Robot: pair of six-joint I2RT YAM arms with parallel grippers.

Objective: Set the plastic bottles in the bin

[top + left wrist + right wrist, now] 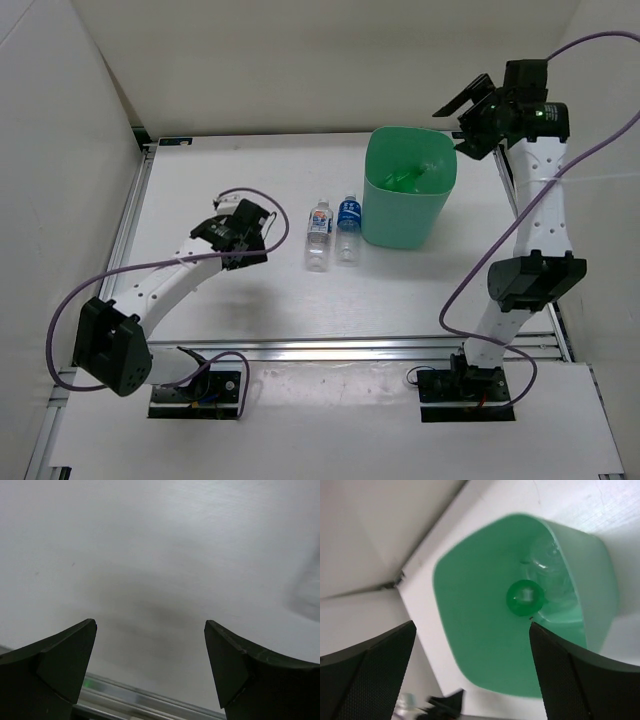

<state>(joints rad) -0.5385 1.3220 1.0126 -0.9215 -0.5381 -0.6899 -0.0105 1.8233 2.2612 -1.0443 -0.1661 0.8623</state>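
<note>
The mint-green bin (400, 225) stands at the back right of the table. Inside it lie the green bottle (400, 180) and the plain clear bottle (432, 168). The right wrist view looks down into the bin (480, 660) at the green bottle (525, 598) end-on and the clear bottle (551, 575) beside it. My right gripper (455, 125) (471, 630) is open and empty, high above the bin's right rim. The white-red label bottle (318, 235) and the blue label bottle (348, 228) lie side by side left of the bin. My left gripper (242, 238) (150, 625) is open and empty, left of them.
White walls enclose the table at the back and left. An aluminium rail (350, 350) runs along the front edge and shows low in the left wrist view (150, 700). Cables loop from both arms. A blurred pale shape (306, 595) sits at the left wrist view's right edge.
</note>
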